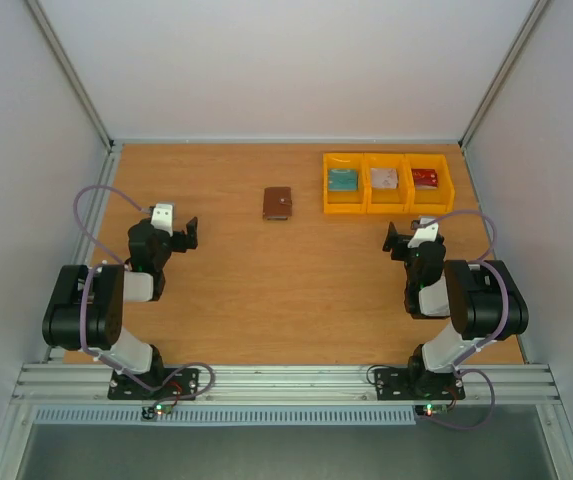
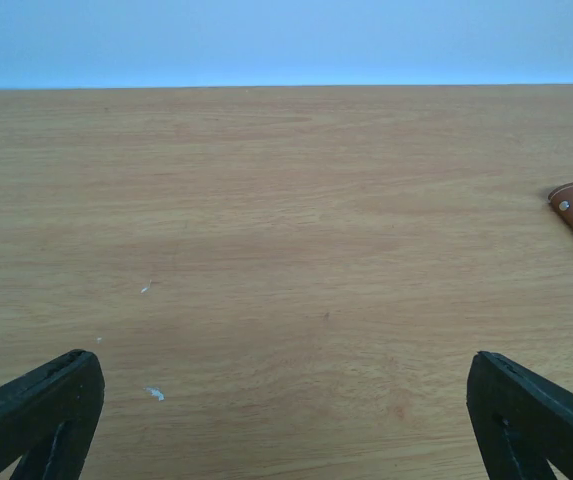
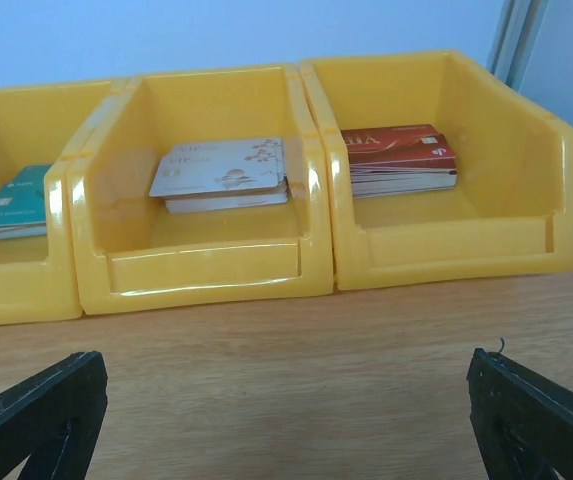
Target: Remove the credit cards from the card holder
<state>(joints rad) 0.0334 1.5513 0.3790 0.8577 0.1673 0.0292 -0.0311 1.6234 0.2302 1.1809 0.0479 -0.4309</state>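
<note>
the card holder (image 1: pixel 278 203) lies shut and flat on the surface (image 1: pixel 266 310), ahead of both arms and just left of the three yellow bins (image 1: pixel 387 208). only a brown corner of it shows at the right edge of the left wrist view. whatever it contains is hidden, while stacks of credit cards (image 3: pixel 224 172) lie in the bins, teal, whitish and red. the left gripper (image 1: pixel 188 233) and the right gripper (image 1: pixel 394 240) both hang released, fingers spread wide around nothing, well apart from the holder. the step in hand looks like the first reach. to do it well, bring the left gripper forward and to its right until the holder sits centred between the fingers, pin one cover near the fold, and let the right gripper come in for the snap tab. a thin flat holder will likely slide on smooth wood if pulled one-handed. come down low and slow, so a finger catches the edge rather than shoving it away.
</note>
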